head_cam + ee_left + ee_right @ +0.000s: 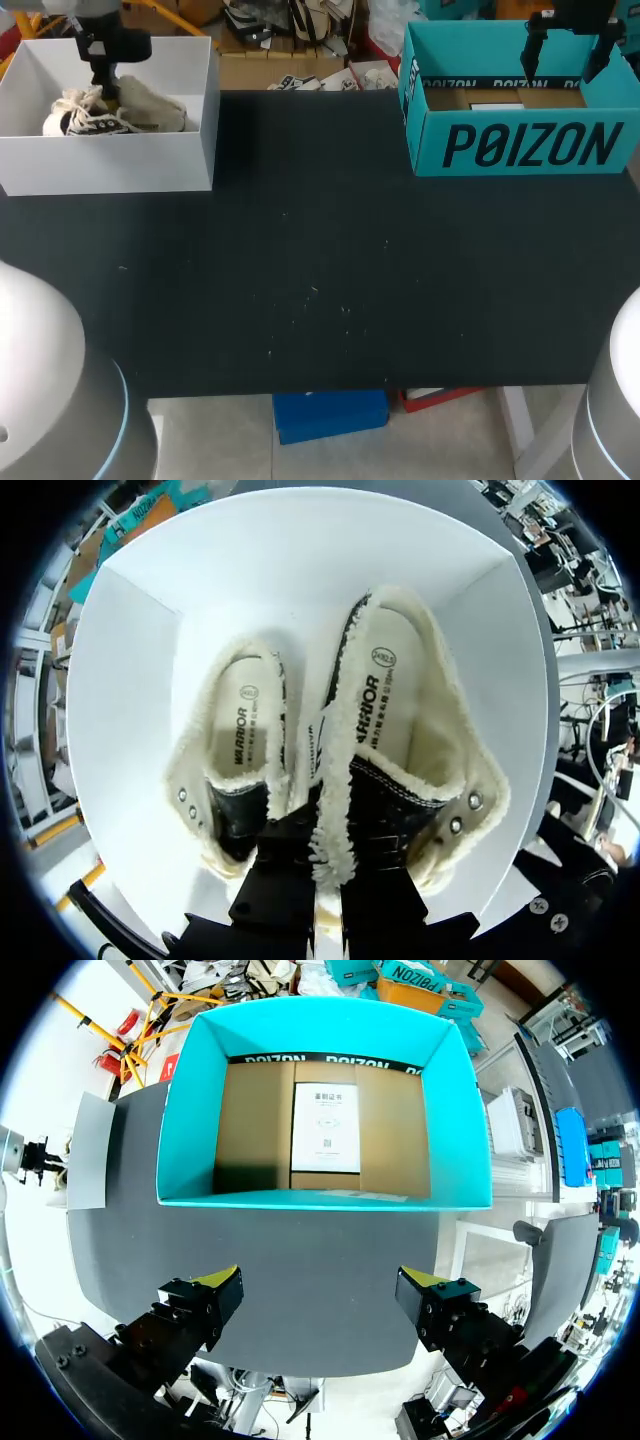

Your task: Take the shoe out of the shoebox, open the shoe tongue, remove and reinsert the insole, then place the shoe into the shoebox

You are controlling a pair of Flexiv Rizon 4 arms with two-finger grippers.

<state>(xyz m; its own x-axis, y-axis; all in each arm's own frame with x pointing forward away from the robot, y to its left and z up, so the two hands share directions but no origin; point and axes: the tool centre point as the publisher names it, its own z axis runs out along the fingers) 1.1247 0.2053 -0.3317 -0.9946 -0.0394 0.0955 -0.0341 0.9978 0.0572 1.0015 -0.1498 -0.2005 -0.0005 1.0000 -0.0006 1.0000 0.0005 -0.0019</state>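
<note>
The white shoebox (110, 165) stands at the far left corner of the dark desk (320, 280), and the left tool (330, 865) is lowered into it. Inside lie two shoes side by side, both lined with cream fleece. The left tool pinches the fleecy edge of the shoe (400, 720) from two sides, one finger outside the opening and one inside it. It seems to be the side of the collar, but its tips are hidden. The second shoe (240, 730) lies just beside the held one, touching it. At the far right corner stands a teal box (190, 1130) with a white paper label (325, 1125) on its brown bottom. The right tool (320, 1300) hangs above this box, its fingers spread wide and holding nothing.
</note>
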